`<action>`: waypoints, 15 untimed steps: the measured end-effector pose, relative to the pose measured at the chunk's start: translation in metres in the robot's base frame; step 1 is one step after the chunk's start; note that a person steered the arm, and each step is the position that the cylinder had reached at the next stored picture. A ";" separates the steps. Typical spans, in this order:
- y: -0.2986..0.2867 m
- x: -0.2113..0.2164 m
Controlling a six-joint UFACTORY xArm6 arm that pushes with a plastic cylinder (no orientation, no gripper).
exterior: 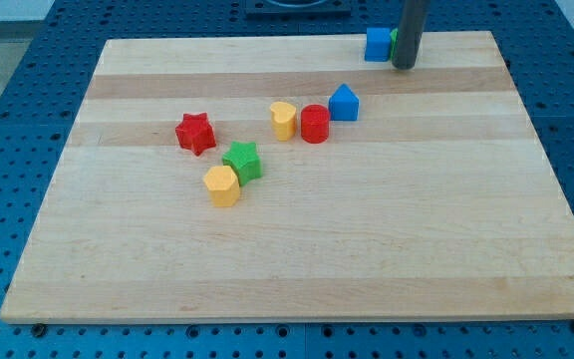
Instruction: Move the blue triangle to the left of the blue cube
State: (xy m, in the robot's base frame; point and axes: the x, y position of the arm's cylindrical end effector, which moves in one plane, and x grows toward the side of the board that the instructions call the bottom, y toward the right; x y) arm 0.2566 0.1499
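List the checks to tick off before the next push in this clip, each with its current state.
1. Blue triangle in view, right of the red cylinder: ok.
2. Blue cube located at the view's top edge: ok.
3. Triangle already left of the cube: not ok, it sits well below.
4. My tip next to the triangle: not ok, it is beside the cube.
5. Green block behind the rod, shape: cannot tell.

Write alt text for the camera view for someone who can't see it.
My tip rests near the wooden board's top edge, just right of the blue cube, hiding a green block. Mid-board sit the blue triangle, red cylinder, two yellow blocks, red star and green star.
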 end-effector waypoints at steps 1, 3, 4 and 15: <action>0.000 -0.011; 0.002 0.050; 0.001 0.103; -0.117 0.068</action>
State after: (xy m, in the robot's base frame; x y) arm 0.3243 0.0325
